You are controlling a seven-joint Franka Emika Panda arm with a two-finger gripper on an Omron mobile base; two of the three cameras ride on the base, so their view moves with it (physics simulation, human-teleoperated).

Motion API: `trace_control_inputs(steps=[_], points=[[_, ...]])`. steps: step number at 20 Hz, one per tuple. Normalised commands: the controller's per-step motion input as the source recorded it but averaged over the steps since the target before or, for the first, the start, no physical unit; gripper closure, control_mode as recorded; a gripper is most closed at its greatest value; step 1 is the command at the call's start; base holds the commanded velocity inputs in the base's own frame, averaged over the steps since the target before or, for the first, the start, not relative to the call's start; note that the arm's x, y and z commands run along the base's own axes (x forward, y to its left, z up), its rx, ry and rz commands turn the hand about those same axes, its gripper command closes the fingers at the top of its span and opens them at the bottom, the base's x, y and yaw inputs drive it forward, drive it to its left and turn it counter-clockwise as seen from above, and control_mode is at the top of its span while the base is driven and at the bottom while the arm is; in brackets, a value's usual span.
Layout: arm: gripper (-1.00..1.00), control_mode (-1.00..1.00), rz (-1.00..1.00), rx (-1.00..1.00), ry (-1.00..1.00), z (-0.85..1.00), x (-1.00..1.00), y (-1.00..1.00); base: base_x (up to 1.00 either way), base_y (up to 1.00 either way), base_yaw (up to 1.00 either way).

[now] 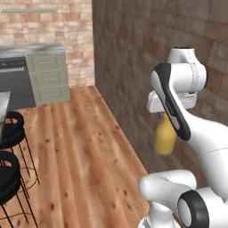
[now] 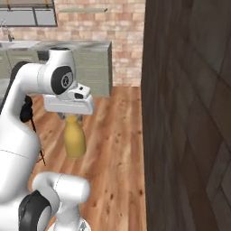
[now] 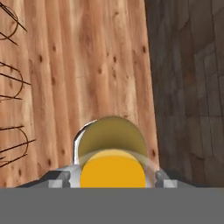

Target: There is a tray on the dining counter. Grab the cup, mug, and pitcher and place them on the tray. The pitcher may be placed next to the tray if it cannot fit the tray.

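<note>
— One thing hangs under the gripper: the pitcher, mustard-tan, neck up and body down, upright, in the air above the wooden floor.

— How do the fingers stand?

— Spread fairly wide, one on each side of the pitcher's neck; in the hand view the gripper has its two tips at the bottom edge with the pitcher between them, seen from above, its round orange-yellow top nearest the camera and the wider tan body behind it; so the fingers hold the pitcher.

— And from the left side?

— Same story; the pitcher hangs below the white hand, partly behind the arm's dark-edged link; the gripper sits right at the neck; the fingers themselves are mostly hidden there.

— What lies around it?

— Beside it on the robot's right rises a dark brick wall, close to the arm; the floor runs forward past it.

— Anything on the left?

— Two black stools at the left edge of the left base view, with a grey sliver of the counter above them; their thin wire legs show at the left of the hand view.

— Farthest off?

— Pale green drawers under a grey worktop, against a light brick back wall; in the right base view more green cabinets stand along that back wall.
</note>
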Motion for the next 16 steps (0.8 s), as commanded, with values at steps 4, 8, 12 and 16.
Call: trace_control_inputs(steps=[4,8,12,16], points=[[1.00,1.00,0.00,0.00,0.00,0.00,0.00,0.00,1.00,-0.02,0.34],[1.00,1.00,0.00,0.00,0.00,0.00,0.00,0.00,1.00,0.00,0.62],[1.00,1.00,0.00,0.00,0.00,0.00,0.00,0.00,0.90,-0.02,0.73],[1.00,1.00,0.00,0.00,0.00,0.00,0.00,0.00,0.69,-0.04,0.80]])
